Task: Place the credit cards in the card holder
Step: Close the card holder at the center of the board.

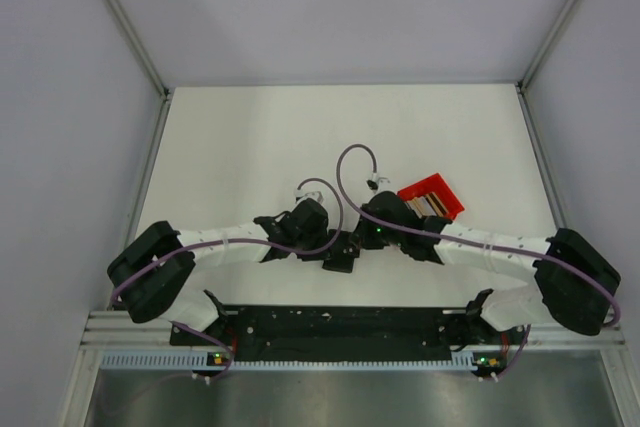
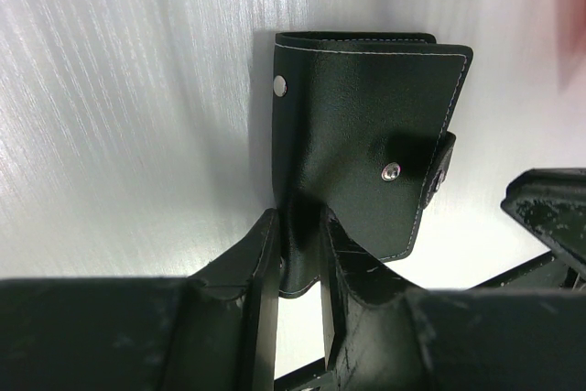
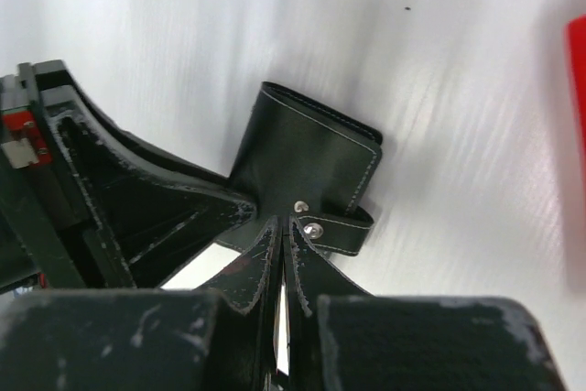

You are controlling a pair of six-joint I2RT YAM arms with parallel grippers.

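The black card holder (image 2: 366, 125) lies near the table's middle, its snap strap loose at the right. It also shows in the top view (image 1: 340, 259) and the right wrist view (image 3: 302, 162). My left gripper (image 2: 300, 226) is shut on its lower edge. My right gripper (image 3: 286, 226) is shut on nothing, beside the snaps. Both grippers, left (image 1: 326, 245) and right (image 1: 354, 241), meet over it in the top view. The credit cards (image 1: 436, 204) stand in the red tray (image 1: 424, 190), behind the right wrist.
The red tray edge shows at the right of the right wrist view (image 3: 577, 80). The right gripper's finger (image 2: 549, 212) is at the right of the left wrist view. Metal frame posts run along both table sides.
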